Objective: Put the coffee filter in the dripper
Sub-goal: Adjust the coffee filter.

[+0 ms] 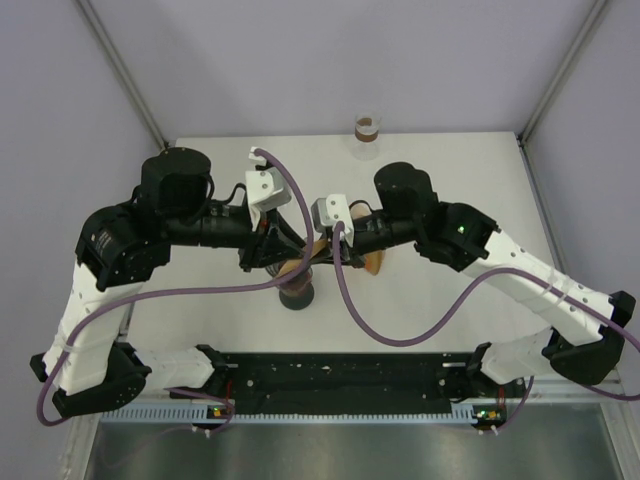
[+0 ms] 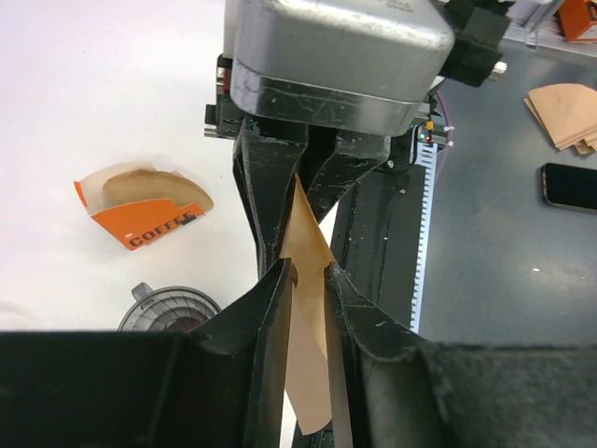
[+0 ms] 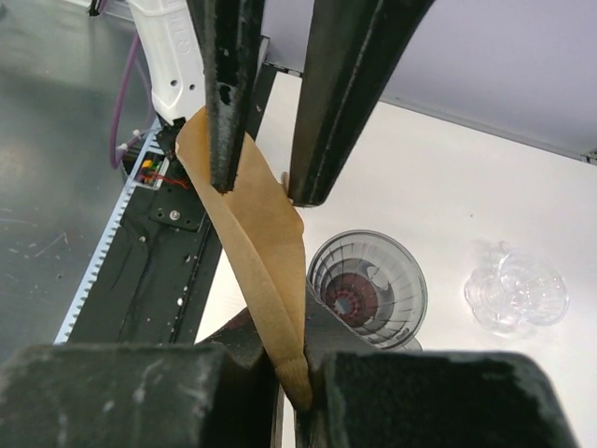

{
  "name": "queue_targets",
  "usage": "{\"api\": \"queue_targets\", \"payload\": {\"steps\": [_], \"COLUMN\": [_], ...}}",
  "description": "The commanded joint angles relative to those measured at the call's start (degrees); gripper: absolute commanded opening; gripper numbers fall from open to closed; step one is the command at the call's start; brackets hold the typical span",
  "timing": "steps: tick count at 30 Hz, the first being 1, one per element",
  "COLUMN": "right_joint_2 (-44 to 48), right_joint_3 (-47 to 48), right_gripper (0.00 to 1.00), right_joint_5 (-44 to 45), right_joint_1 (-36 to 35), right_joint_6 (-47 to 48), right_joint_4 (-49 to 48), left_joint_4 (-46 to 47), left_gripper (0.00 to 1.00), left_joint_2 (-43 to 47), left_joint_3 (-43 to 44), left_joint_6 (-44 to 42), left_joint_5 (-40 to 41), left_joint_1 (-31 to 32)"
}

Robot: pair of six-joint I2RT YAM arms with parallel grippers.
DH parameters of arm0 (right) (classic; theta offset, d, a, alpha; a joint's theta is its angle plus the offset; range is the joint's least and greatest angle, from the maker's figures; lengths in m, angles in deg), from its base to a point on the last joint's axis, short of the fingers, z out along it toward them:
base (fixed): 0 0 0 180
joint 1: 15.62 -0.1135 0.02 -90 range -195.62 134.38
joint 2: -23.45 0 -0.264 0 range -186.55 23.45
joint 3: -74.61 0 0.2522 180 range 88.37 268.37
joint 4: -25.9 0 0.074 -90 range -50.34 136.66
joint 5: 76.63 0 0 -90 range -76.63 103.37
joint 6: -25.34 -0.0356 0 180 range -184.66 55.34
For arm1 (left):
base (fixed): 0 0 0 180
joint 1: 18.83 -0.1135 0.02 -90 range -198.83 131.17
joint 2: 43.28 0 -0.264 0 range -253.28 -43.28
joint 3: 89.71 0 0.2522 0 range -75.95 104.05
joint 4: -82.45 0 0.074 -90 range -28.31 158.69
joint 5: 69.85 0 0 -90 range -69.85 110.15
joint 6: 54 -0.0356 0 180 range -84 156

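While both my arms meet over the middle of the table (image 1: pixel 450 180), the coffee filter (image 3: pixel 266 252) hangs in the air between my two pincers, not in the dripper (image 3: pixel 367 280).

Right pincer (image 3: pixel 284 327): jaws closed down on the filter's lower end, paper nipped tight between them. Filter rises from there as a long brown fold, slightly curved.

Left pincer (image 2: pixel 306 275): comes at the filter from the opposite side, jaws a narrow way apart, paper filling the gap between them. One finger lies flat against the upper fold; the other tip meets the paper's edge. Whether they truly bear on it, I cannot tell.

Dripper: upright on the table, ribbed inside, mouth open upward. Right wrist view puts it just beside and below the filter, with the paper's lower edge passing just left of its rim. Top view puts it directly under the spot where my pincers meet.

Other things noted:
- orange box (image 2: pixel 140 219) marked COFFEE, lying on the table with brown filters showing in its open top, near the dripper
- clear glass piece (image 3: pixel 518 294) on the table, apart from the dripper
- small glass cup (image 1: pixel 368 133) with brown contents at the far edge
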Motion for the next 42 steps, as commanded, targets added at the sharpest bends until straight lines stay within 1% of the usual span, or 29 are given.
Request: {"api": "queue_targets", "payload": {"steps": [1,4,6,12,15,18,21,25,26,27,30,34,36,37,38,39,40,41,42], "right_joint_2": [-0.1,-0.3,-0.2,-0.3,-0.3,-0.3,-0.4,-0.3,-0.3,-0.3,-0.2,0.0,0.0,-0.2,-0.1,0.0,-0.1,0.0,0.0], "right_joint_3": [2.9,2.8,2.9,3.0,2.9,2.9,3.0,3.0,3.0,3.0,2.9,2.8,2.8,2.9,3.0,3.0,3.1,3.1,3.1], "right_gripper": [0.00,0.00,0.00,0.00,0.00,0.00,0.00,0.00,0.00,0.00,0.00,0.00,0.00,0.00,0.00,0.00,0.00,0.00,0.00], "right_joint_5": [-0.1,-0.1,-0.1,0.0,0.2,1.1,2.2,2.4,2.3,2.3,2.3,2.2,1.8,1.7,1.5,1.5,1.4,1.3,1.4], "right_joint_1": [-0.6,-0.6,-0.5,-0.6,-0.5,-0.6,-0.5,-0.5,-0.6,-0.5,-0.5,-0.6,-0.6,-0.6,-0.5,-0.5,-0.5,-0.5,-0.5], "right_joint_6": [-0.5,-0.5,-0.6,-0.5,-0.5,-0.6,-0.5,-0.3,-0.3,-0.2,-0.2,-0.3,-0.3,-0.3,-0.3,-0.3,-0.3,-0.4,-0.2], "right_joint_4": [-1.0,-1.0,-1.0,-1.0,-1.1,-1.1,-1.2,-1.2,-1.2,-1.2,-1.2,-1.2,-1.2,-1.3,-1.3,-1.3,-1.4,-1.4,-1.4], "left_joint_4": [1.3,1.5,1.6,1.7,2.1,2.1,2.1,2.1,2.0,1.9,1.8,1.1,0.6,0.3,0.0,-0.2,-0.8,-1.2,-1.7], "left_gripper": [0.28,0.35,0.38,0.42,0.45,0.46,0.47,0.59,0.65,0.77,0.99,0.99,0.95,0.88,0.76,0.69,0.64,0.61,0.61], "left_joint_2": [0.5,0.4,0.2,0.3,0.3,0.1,0.2,0.1,0.1,0.2,-0.1,-0.2,-0.2,-0.2,-0.3,-0.5,-0.7,-0.9,-1.1], "left_joint_3": [-0.3,-0.2,-0.2,-0.3,0.1,0.9,0.7,0.7,0.6,0.5,0.3,-0.1,-0.8,-1.1,-1.4,-1.6,-1.7,-1.7,-1.9], "left_joint_6": [0.0,0.1,0.3,-0.4,-1.4,-2.3,-2.3,-2.1,-2.3,-2.2,-2.4,-2.9,-3.5,-4.1,-4.8,-5.1,-5.3,-5.7,-5.9], "left_joint_5": [3.1,5.1,6.0,8.1,11.4,14.0,13.9,15.0,15.1,15.3,16.4,17.6,16.1,15.5,15.0,14.8,14.3,13.3,11.5], "left_joint_1": [0.2,0.2,0.2,0.2,0.2,0.2,0.2,0.2,0.2,0.2,0.2,0.2,0.2,0.2,0.2,0.2,0.2,0.2,0.2]}}
